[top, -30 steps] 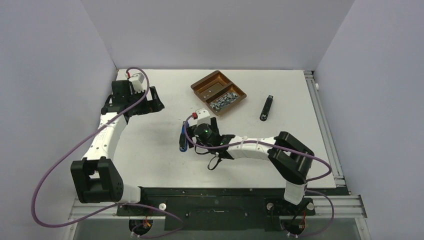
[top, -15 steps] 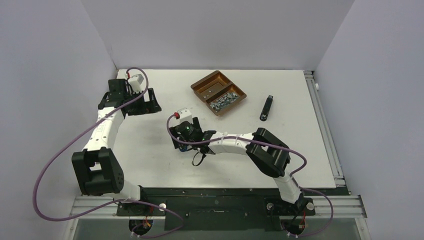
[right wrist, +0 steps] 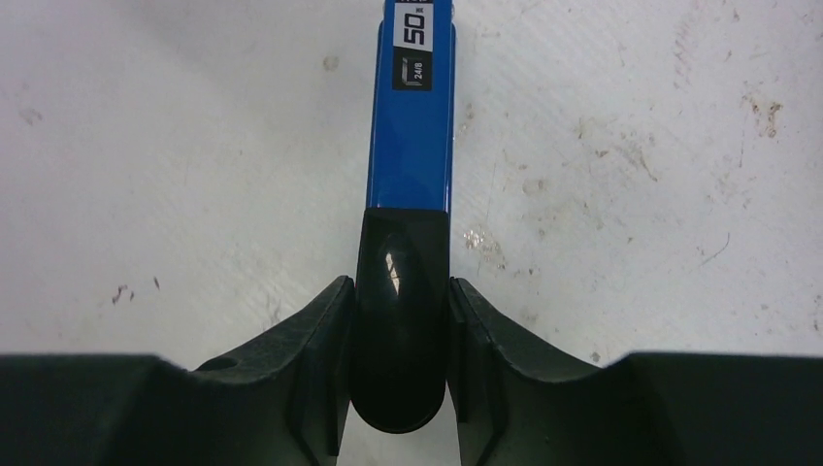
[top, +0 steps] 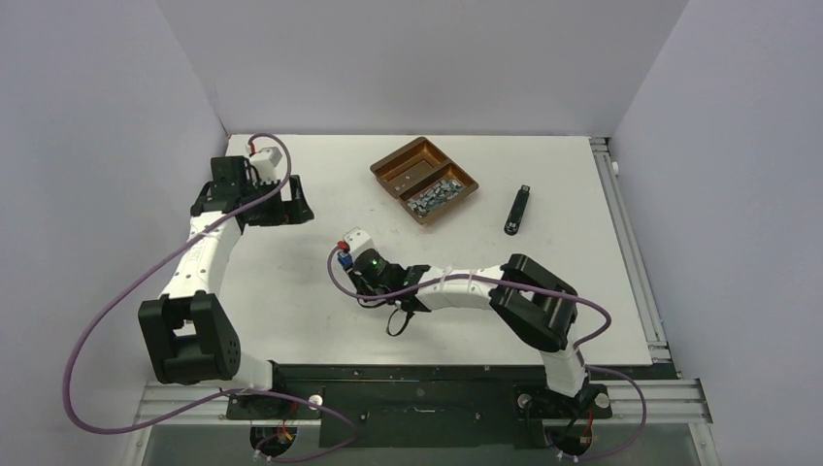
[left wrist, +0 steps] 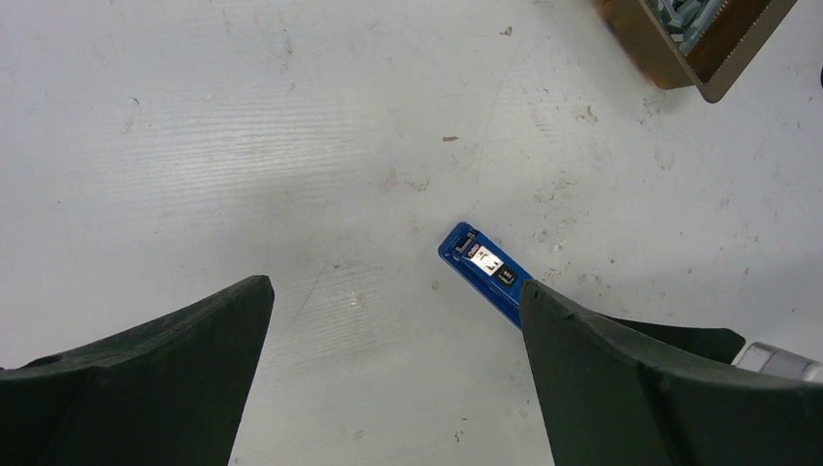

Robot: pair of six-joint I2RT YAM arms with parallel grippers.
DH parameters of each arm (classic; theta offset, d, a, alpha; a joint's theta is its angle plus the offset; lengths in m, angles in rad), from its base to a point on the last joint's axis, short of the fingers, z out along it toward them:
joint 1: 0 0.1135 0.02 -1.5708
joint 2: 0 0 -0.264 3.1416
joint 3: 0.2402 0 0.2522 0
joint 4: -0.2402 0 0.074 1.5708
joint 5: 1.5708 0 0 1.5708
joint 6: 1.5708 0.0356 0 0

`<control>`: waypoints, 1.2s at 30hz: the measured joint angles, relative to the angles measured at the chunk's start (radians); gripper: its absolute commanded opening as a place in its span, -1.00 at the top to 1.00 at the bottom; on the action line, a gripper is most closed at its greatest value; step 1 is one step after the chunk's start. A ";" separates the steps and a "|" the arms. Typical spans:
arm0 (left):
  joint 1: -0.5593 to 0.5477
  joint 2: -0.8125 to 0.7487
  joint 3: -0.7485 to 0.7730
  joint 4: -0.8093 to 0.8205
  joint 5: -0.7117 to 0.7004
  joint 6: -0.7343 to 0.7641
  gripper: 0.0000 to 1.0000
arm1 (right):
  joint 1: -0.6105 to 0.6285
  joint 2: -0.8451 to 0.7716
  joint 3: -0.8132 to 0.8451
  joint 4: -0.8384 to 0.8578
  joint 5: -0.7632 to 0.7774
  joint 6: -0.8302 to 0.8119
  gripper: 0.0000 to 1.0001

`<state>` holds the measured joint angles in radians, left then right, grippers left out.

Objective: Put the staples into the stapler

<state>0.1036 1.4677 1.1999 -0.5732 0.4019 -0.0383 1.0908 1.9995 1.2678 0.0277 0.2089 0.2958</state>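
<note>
Stapler [right wrist: 412, 126], blue, flat on the table [right wrist: 631, 146], lower centre of the top view, with the right gripper [right wrist: 400, 291] clenched on its black rear end. Left gripper [left wrist: 393, 286] at middle left, jaws spread wide. Farther back, upper centre: staples [top: 434, 195] heaped in the brown tray's [top: 403, 165] lower-right compartment.

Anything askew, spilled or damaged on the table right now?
Nothing stands out. The staples sit inside the tray, none visibly spilled. The right gripper grips the blue stapler squarely by its black end. A black stapler lies apart.
</note>
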 measured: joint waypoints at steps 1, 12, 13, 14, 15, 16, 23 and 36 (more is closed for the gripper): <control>-0.003 -0.006 -0.006 0.000 0.001 0.006 -0.93 | 0.003 -0.016 -0.023 0.000 -0.016 -0.021 0.46; -0.096 -0.100 -0.066 -0.046 0.100 0.221 -0.92 | 0.004 -0.096 -0.087 -0.007 -0.109 -0.122 -0.78; -0.111 -0.110 -0.070 -0.056 0.115 0.252 -0.93 | 0.003 -0.105 -0.088 -0.009 -0.116 -0.122 -0.81; -0.125 -0.118 -0.076 -0.068 0.132 0.296 -0.92 | 0.002 -0.116 -0.090 -0.010 -0.122 -0.122 -0.82; -0.140 -0.129 -0.079 -0.076 0.140 0.317 -0.93 | 0.000 -0.134 -0.097 -0.010 -0.129 -0.120 -0.83; -0.159 -0.139 -0.084 -0.091 0.150 0.359 -0.92 | -0.005 -0.158 -0.110 -0.009 -0.137 -0.119 -0.84; -0.296 -0.160 -0.108 -0.203 0.160 0.657 -0.92 | -0.099 -0.409 -0.324 0.041 -0.219 -0.045 -0.84; -0.563 -0.032 -0.151 -0.241 0.107 0.967 -0.83 | -0.248 -0.567 -0.569 0.074 -0.303 0.097 -0.80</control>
<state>-0.4599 1.4357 1.0489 -0.8139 0.5091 0.9291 0.8433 1.4326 0.6991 0.1013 -0.0940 0.3923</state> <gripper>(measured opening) 0.937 0.903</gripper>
